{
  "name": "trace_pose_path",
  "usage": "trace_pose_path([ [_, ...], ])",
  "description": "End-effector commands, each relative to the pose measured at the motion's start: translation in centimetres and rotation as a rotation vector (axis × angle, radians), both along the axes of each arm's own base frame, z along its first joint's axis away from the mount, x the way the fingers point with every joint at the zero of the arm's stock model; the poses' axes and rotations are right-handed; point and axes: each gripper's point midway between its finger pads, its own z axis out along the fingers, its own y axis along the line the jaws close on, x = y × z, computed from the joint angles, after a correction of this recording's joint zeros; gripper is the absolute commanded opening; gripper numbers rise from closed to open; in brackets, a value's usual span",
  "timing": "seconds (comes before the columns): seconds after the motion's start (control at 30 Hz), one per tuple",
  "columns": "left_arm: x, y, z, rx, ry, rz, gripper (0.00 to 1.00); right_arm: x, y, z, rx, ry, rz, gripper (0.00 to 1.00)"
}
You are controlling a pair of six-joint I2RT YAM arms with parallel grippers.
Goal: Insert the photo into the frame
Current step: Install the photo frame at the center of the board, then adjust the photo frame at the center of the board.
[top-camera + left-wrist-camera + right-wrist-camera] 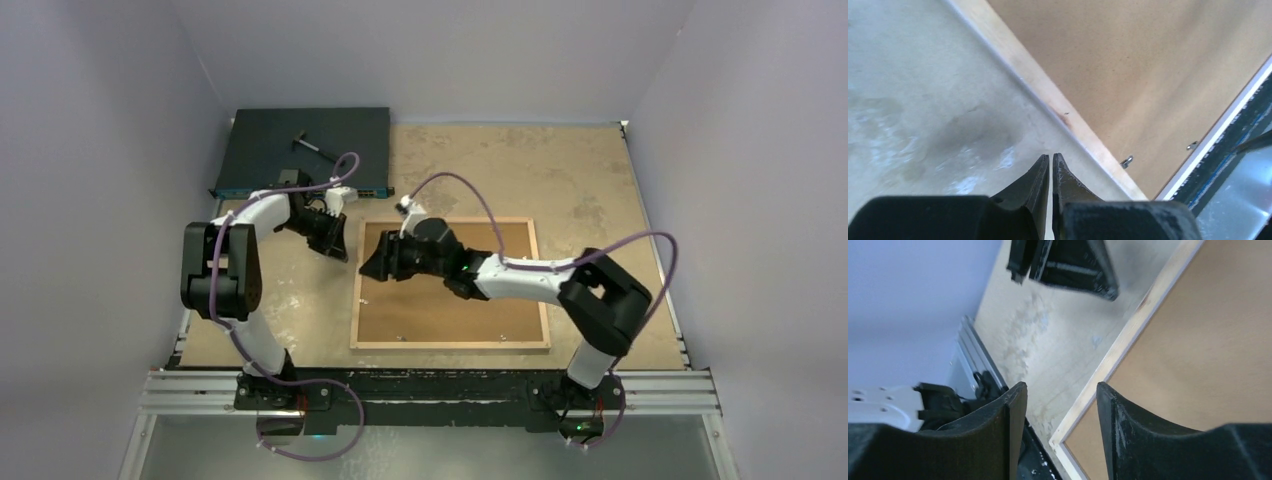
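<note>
The frame [450, 344] lies back-up on the table, its light wood rim around a brown backing board [470, 310]. The photo is out of view. My left gripper [335, 245] is shut with nothing in it, just off the frame's far left corner. In the left wrist view its tips [1051, 157] hover over bare table beside the wood rim [1048, 95], near small metal tabs [1127, 161]. My right gripper [372, 265] is open and empty above the frame's left edge. In the right wrist view it [1062, 387] straddles the rim [1128, 335], apart from it.
A dark flat box [305, 150] with a small tool [312, 145] on it sits at the back left. Purple-grey walls enclose the table on three sides. An aluminium rail [430, 385] runs along the near edge by the arm bases.
</note>
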Motion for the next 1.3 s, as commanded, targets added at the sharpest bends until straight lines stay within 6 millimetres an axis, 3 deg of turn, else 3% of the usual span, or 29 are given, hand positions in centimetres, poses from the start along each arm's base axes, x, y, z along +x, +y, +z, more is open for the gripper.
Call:
trace_pose_path([
  [0.0, 0.8, 1.7, 1.6, 0.056, -0.107, -0.066, 0.05, 3.1, -4.3, 2.6, 0.011, -0.054, -0.11, 0.58],
  [0.13, -0.4, 2.6, -0.7, 0.144, -0.126, -0.115, 0.06, 4.8, -8.8, 1.0, -0.107, -0.002, -0.238, 0.64],
  [0.3, -2.1, 2.7, -3.0, 0.216, -0.132, -0.172, 0.06, 8.5, -20.4, -1.0, -0.21, 0.09, -0.552, 0.74],
  [0.37, -2.5, 2.4, -3.1, 0.225, -0.136, -0.195, 0.06, 10.1, -25.3, -1.4, -0.275, 0.091, -0.677, 0.77],
  [0.5, -3.8, 1.6, -3.1, 0.236, -0.149, -0.251, 0.06, 12.2, -33.2, -1.5, -0.419, 0.082, -0.877, 0.86],
  [0.57, -4.2, 1.1, -3.0, 0.246, -0.167, -0.277, 0.06, 12.9, -36.3, -1.5, -0.465, 0.071, -0.962, 0.89],
  [0.67, -5.0, 0.4, -3.1, 0.254, -0.174, -0.316, 0.06, 14.1, -39.4, -2.0, -0.499, 0.073, -1.028, 0.91],
  [0.77, -5.6, -0.1, -3.3, 0.262, -0.168, -0.345, 0.06, 15.2, -40.3, -4.0, -0.517, 0.124, -1.022, 0.92],
  [0.93, -6.5, -0.9, -3.2, 0.265, -0.159, -0.392, 0.05, 17.1, -38.3, -6.1, -0.466, 0.193, -0.925, 0.92],
  [1.1, -6.9, -2.1, -3.2, 0.262, -0.17, -0.427, 0.05, 20.0, -35.9, -5.9, -0.365, 0.171, -0.85, 0.86],
  [1.27, -7.4, -5.4, -3.4, 0.26, -0.183, -0.5, 0.05, 22.6, -34.0, -5.7, -0.291, 0.188, -0.811, 0.82],
])
